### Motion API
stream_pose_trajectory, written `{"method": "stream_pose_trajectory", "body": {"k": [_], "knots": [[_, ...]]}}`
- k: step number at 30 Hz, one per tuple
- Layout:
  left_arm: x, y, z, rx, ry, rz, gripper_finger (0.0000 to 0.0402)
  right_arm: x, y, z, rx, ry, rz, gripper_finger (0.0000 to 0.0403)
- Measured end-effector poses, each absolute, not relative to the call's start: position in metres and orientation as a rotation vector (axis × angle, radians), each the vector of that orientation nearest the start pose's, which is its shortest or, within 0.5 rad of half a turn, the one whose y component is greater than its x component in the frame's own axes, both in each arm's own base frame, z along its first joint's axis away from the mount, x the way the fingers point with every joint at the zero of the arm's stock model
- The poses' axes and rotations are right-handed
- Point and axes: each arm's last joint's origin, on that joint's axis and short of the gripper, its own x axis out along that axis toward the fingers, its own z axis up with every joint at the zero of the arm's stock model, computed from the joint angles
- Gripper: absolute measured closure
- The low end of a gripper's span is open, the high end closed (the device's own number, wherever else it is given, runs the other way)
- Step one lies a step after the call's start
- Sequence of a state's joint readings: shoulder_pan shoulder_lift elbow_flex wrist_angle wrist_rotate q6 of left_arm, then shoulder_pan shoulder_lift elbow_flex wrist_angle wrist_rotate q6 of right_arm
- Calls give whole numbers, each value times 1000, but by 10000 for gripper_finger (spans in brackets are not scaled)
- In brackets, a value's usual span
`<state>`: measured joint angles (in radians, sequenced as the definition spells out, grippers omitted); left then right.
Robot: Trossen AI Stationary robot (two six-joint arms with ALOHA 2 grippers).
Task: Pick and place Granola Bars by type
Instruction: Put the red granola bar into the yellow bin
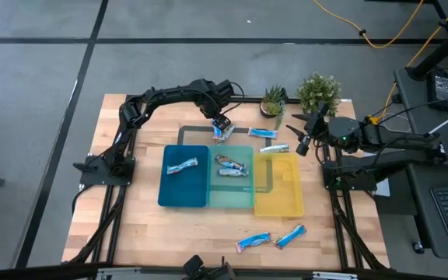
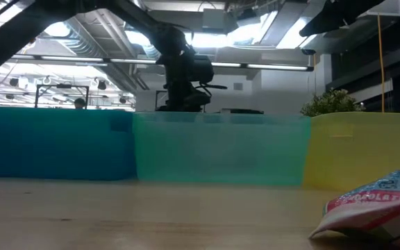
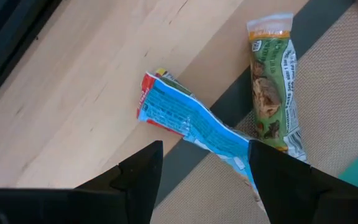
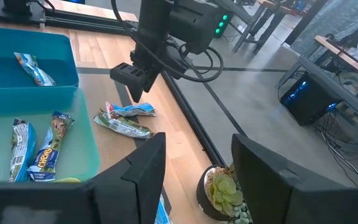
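I see the wooden worktop (image 1: pixel 131 210) carrying three trays (image 1: pixel 232 180) side by side mid-table, loose granola bars (image 1: pixel 271 238) near, two potted plants (image 1: pixel 298 95) far.

The red band on the near bar's wrapper (image 2: pixel 377 208) seems to read "CHOCOLATE".

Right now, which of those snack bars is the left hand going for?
The blue bar between the open fingers of the left hand, behind the trays. A green-wrapped bar lies right beside it, outside the fingers; the other bars are farther off.
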<state>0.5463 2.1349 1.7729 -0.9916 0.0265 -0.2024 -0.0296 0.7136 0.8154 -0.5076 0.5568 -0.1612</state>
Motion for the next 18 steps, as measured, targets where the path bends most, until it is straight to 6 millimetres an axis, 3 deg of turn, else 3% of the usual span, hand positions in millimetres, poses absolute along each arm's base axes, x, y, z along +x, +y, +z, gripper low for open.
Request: {"method": "stream_pose_trajectory", "body": {"k": [18], "knots": [[384, 218, 171, -588, 1305, 618, 162, 142, -20, 324, -266, 446, -546, 217]]}}
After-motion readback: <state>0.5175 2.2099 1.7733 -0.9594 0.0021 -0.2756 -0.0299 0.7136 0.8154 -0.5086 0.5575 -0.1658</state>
